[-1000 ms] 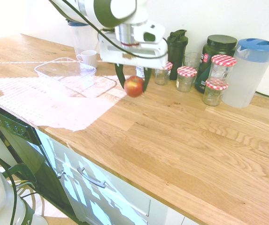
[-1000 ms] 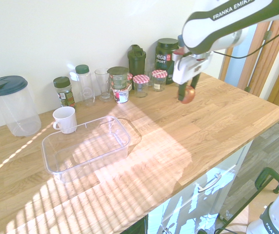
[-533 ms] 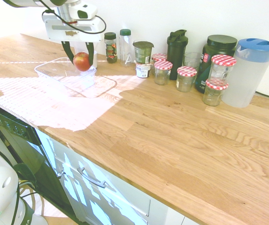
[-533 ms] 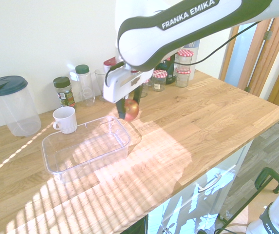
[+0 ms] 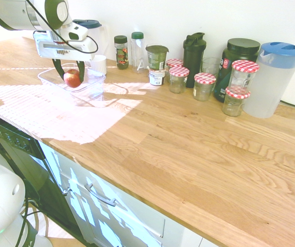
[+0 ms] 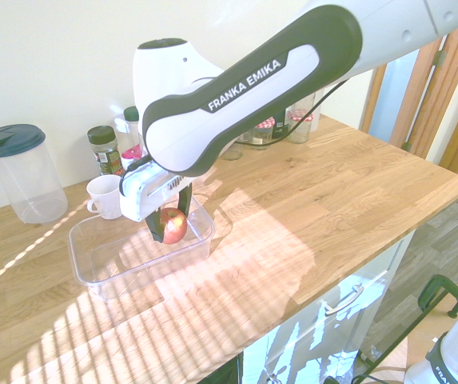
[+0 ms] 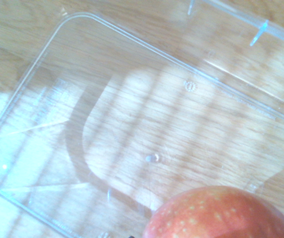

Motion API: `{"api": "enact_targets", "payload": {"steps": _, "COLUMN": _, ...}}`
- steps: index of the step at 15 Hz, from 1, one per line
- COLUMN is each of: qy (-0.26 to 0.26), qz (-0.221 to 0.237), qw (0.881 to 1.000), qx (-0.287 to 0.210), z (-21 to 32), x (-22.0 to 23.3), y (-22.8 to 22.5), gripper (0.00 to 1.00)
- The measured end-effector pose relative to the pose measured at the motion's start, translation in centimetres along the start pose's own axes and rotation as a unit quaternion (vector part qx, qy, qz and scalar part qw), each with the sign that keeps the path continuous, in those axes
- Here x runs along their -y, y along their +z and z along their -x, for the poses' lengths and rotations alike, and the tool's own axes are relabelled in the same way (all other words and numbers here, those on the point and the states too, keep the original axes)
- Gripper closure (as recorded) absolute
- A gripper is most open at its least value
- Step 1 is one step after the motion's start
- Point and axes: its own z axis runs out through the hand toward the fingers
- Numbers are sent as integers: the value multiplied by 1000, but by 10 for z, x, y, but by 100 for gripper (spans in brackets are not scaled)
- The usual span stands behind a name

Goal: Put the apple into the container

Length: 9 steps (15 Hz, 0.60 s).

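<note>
The red apple (image 5: pixel 72 78) (image 6: pixel 173 226) hangs between the fingers of my gripper (image 5: pixel 68 76) (image 6: pixel 169 229), which is shut on it. It is held inside the rim of the clear plastic container (image 5: pixel 97 92) (image 6: pixel 94 258), a little above its floor, toward the end nearer the jars. The wrist view shows the apple (image 7: pixel 216 213) close up over the container's transparent bottom (image 7: pixel 132 114), with the wooden counter visible through it.
A white cup (image 5: pixel 98 63) (image 6: pixel 106 196) stands just behind the container. Along the wall stand spice bottles, a glass, jars with red-checked lids (image 5: pixel 204 85), dark shakers and a blue-lidded pitcher (image 5: pixel 272 78). Another lidded pitcher (image 6: pixel 19 172) stands past the cup. The counter's front edge runs nearby.
The arm has carried the apple from beside the jars across the counter to the container and lowered it inside the rim. The grip has stayed shut.
</note>
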Motion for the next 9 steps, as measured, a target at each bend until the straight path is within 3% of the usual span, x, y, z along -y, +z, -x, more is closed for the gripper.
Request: {"api": "enact_targets", "payload": {"steps": 9, "qy": 14, "qz": 5, "qw": 1000, "qx": -5, "z": -6, "x": 4, "y": 19, "gripper": 0}}
